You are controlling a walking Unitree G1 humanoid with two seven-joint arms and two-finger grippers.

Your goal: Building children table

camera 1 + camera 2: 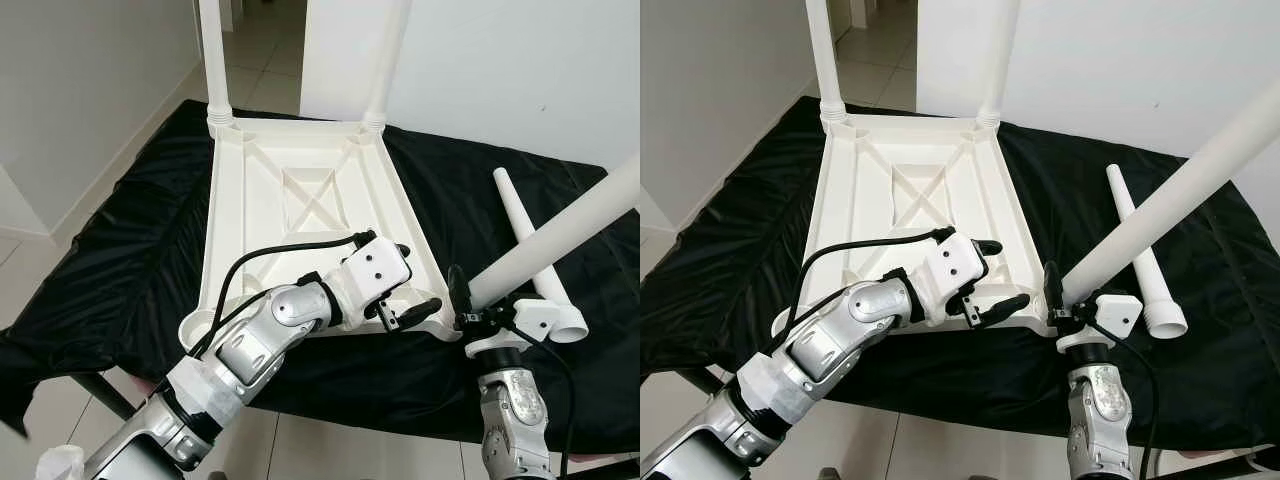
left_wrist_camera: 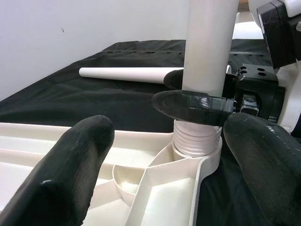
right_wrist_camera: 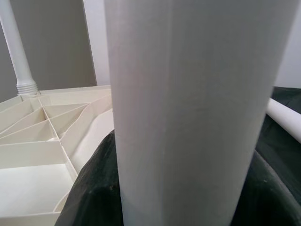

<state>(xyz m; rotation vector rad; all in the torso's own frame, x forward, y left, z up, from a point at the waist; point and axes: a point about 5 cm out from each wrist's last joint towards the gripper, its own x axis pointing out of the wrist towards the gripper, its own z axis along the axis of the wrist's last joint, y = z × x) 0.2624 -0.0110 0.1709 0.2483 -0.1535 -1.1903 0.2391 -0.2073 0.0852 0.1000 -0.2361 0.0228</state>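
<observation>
Surface: black cloth (image 1: 120,250) was seen spread over a low platform, with white walls and pale floor tiles behind.
Table top: an upside-down white plastic table top (image 1: 300,215) was laid on the cloth, its ribbed underside facing up.
Fitted legs: two legs (image 1: 214,55) were seen standing upright in the two far corner sockets.
Spare leg: one loose leg (image 1: 535,255) was left lying on the cloth to the right of the table top, apart from it.
Leg in hand: a third leg (image 1: 1170,210) was held slanted up and to the right, its threaded end already seated in the near right corner socket (image 2: 196,157).
Right gripper: the right gripper (image 1: 1058,300) was clamped on the held leg just above the socket, one finger (image 2: 190,106) seen across the leg in the left wrist view.
Left gripper: the left gripper (image 1: 400,300) was held over the near edge of the table top beside that socket, its fingers (image 2: 70,160) spread apart and closed on nothing.
Step judged: the third leg was apparently being screwed or pressed into its socket.
Doing it well: the leg would best be brought upright before turning, since a slanted start could cross the threads.
Bracing: the table top would best be pinned by the left gripper so that it is not dragged round or tipped.
Risk: the light plastic top could slide on the smooth cloth if pushed sideways.
</observation>
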